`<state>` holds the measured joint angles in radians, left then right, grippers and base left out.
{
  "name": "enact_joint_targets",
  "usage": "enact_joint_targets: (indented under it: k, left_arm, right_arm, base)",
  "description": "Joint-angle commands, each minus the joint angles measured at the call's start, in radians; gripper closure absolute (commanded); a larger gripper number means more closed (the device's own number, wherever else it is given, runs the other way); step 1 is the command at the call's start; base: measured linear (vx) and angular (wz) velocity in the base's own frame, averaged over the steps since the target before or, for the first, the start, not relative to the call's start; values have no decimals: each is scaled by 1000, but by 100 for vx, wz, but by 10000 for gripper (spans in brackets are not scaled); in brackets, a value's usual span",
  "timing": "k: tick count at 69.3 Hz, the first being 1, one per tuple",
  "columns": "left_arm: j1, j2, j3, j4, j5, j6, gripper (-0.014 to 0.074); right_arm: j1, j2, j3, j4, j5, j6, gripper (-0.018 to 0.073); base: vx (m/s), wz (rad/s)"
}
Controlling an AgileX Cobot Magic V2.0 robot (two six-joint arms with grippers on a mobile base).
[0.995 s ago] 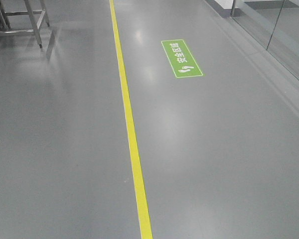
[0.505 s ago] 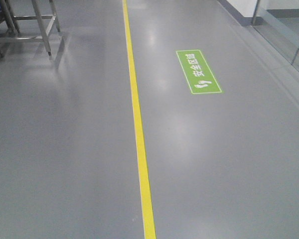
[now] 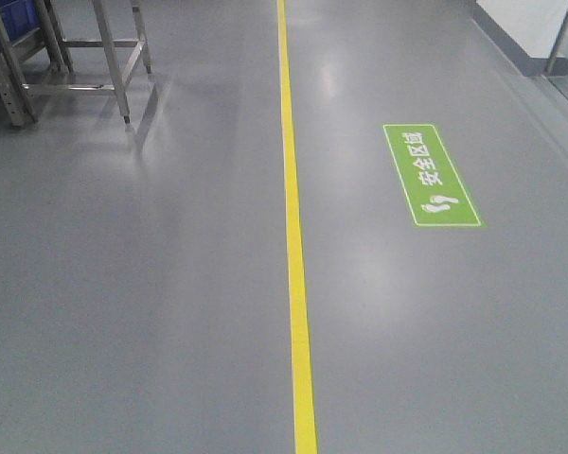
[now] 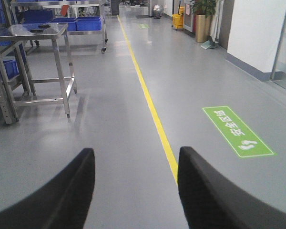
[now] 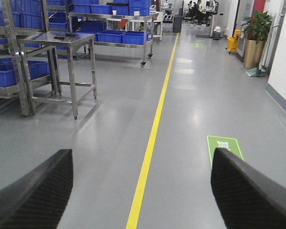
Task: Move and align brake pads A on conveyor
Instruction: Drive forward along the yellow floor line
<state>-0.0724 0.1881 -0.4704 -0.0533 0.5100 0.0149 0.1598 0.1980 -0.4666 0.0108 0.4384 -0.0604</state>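
Left pincer (image 4: 136,157) and right pincer (image 5: 142,157) gape empty; yellow line (image 3: 293,236) splits open grey floor (image 3: 151,284).

A grey, glossy floor (image 4: 109,124) is seen from low down, with a yellow line (image 4: 152,109) painted along it into the distance. The left gripper (image 4: 136,157) is shown at the bottom edge, its two dark fingers (image 4: 66,195) spread wide, one on each side of the line's near end, with only floor between them. A green sign (image 4: 237,131) with white characters and footprints is laid flat on the floor to the right of the line. A steel table (image 4: 33,33) is placed to the left of the line, and blue bins (image 4: 83,23) are stacked beyond it. A potted plant (image 4: 203,19) and a white wall (image 4: 255,33) are seen far right of the line.
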Motion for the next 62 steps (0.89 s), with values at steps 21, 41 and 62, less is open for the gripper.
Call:
enact_joint_targets:
  k: [21,41,62]
  left_arm:
    - [-1,14,-25,-9,-80,-6,209]
    - [-1,14,-25,-9,-81,-6,209]
    - [-1,14,-25,-9,-81,-6,209]
  right_arm:
    - [-6,15,-22,-4,-78,-8,-3]
    - [-6,15,-22,-4,-78,-8,-3]
    - [-6,15,-22,-4,-78,-8,-3]
  base:
    - [66,0]
    - [71,-2]
    - [76,6]
